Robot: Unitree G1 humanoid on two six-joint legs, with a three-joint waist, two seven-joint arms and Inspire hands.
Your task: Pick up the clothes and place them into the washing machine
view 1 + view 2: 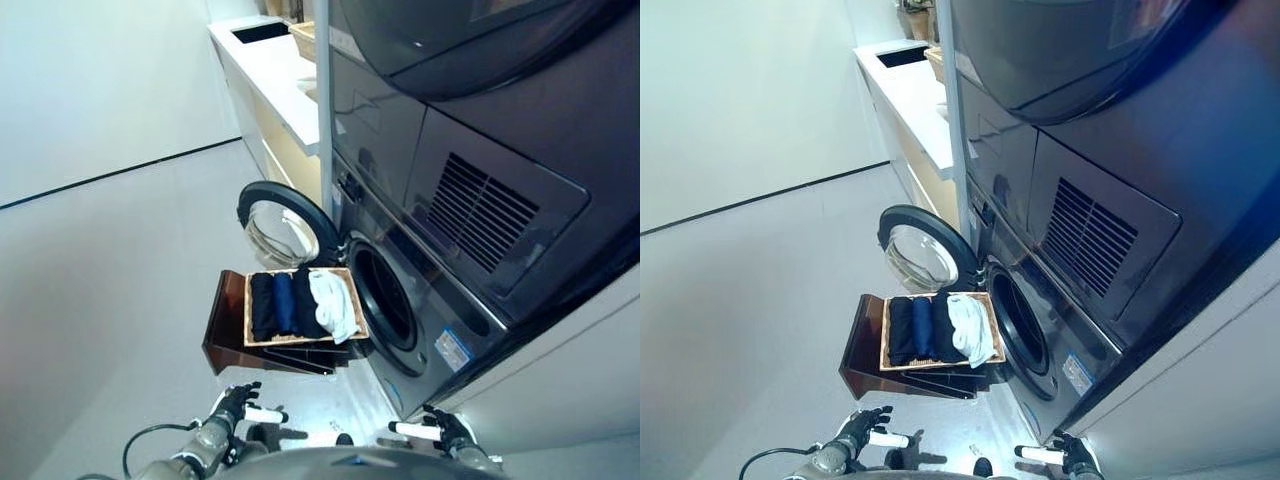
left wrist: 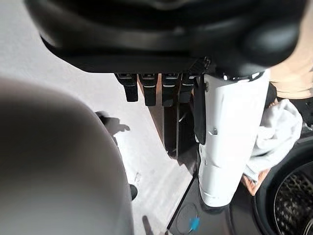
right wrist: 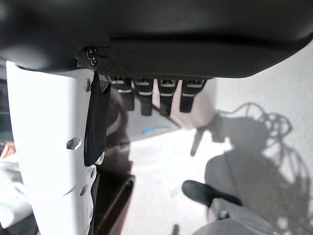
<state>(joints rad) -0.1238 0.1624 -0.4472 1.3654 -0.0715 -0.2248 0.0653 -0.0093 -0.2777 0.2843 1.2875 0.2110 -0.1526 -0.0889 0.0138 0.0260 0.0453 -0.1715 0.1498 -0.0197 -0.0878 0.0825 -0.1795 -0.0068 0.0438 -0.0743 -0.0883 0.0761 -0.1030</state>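
Right now the clothes (image 1: pixel 300 305) lie folded side by side in a shallow wicker basket (image 1: pixel 304 341): three dark pieces on the left and a white garment (image 1: pixel 334 303) on the right, its near end spilling over the basket's edge. I judge them light and soft, so they will sag and unfold as soon as I lift them; nothing here is fragile or slippery, but a loose pinch could drop a trailing sleeve on the floor. I would take the white piece first, since it lies nearest the drum, and bunch it from above at its thick folded middle instead of tugging the hanging end. The basket rests on a dark brown stand (image 1: pixel 225 330) just in front of the washing machine (image 1: pixel 420 320), whose round door (image 1: pixel 283 226) is swung wide to the far left, leaving the drum opening (image 1: pixel 385 297) just right of the basket. My left hand (image 1: pixel 240 402) hangs low on the near left with its fingers straight and relaxed, carrying nothing, well apart from the basket. My right hand (image 1: pixel 440 428) is on the near right, likewise spread and empty. A white counter (image 1: pixel 270 70) runs along the far side beyond the machine.
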